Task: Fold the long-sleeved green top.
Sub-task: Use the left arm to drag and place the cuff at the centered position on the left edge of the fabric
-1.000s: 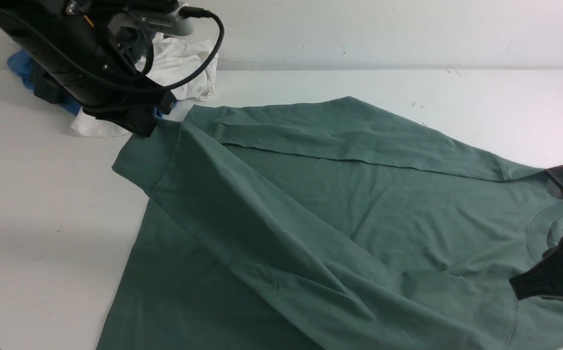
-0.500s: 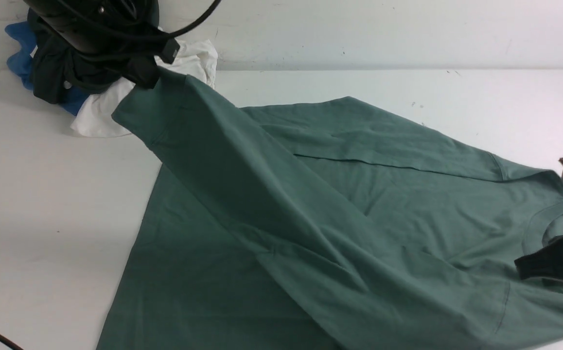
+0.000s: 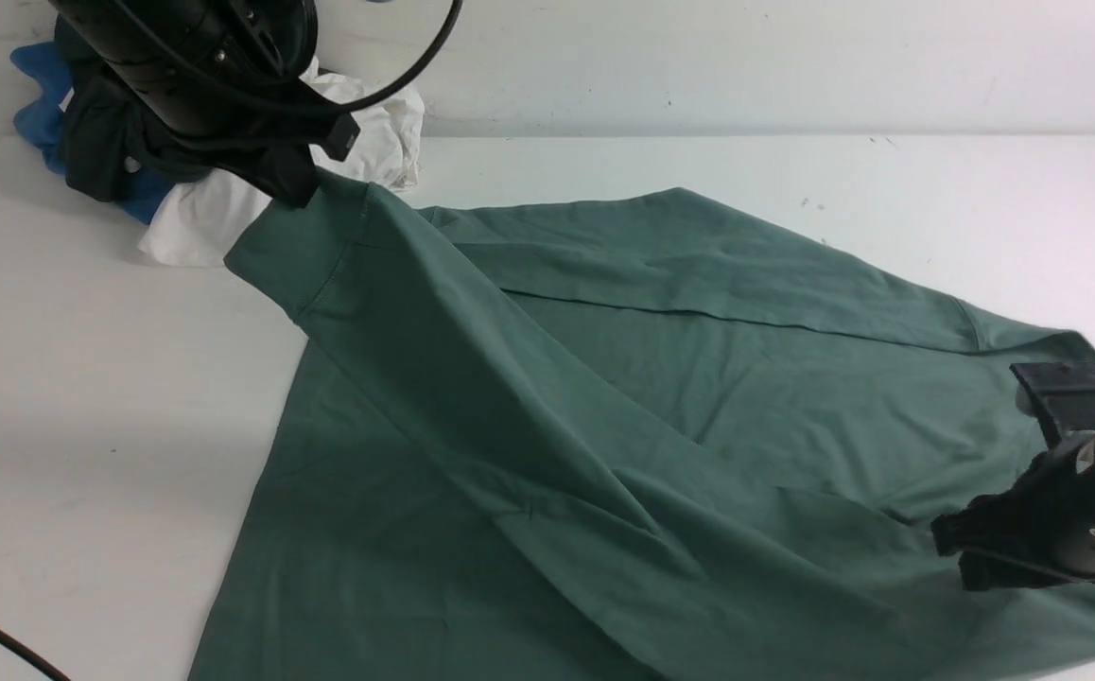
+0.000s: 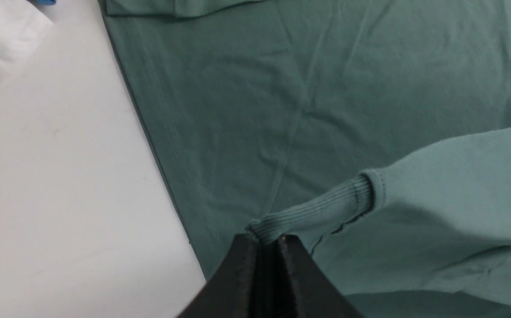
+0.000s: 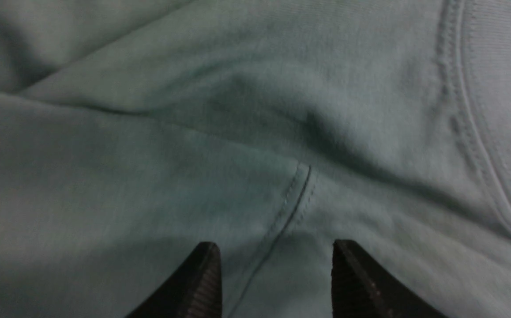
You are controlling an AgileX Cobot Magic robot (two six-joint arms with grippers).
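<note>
Since a moment ago the left gripper (image 3: 294, 189) has dipped a little from its highest point, and the right arm has come in from the table's right edge over the cloth. The green long-sleeved top (image 3: 661, 397) lies spread across the white table (image 3: 84, 378), its hem toward the left and its neck toward the right, with the far sleeve folded flat across the body. The left gripper's fingers are pressed together on the ribbed cuff (image 4: 313, 212) of the near sleeve, holding it up off the table so the sleeve slopes down to the shoulder. The right gripper (image 5: 275, 265) hangs over the shoulder seam (image 5: 291, 198) near the neck band (image 5: 489, 88), fingers apart and holding nothing. Behind the left arm sits a heap of white (image 3: 217, 218), blue (image 3: 32, 71) and dark (image 3: 103, 142) garments.
</note>
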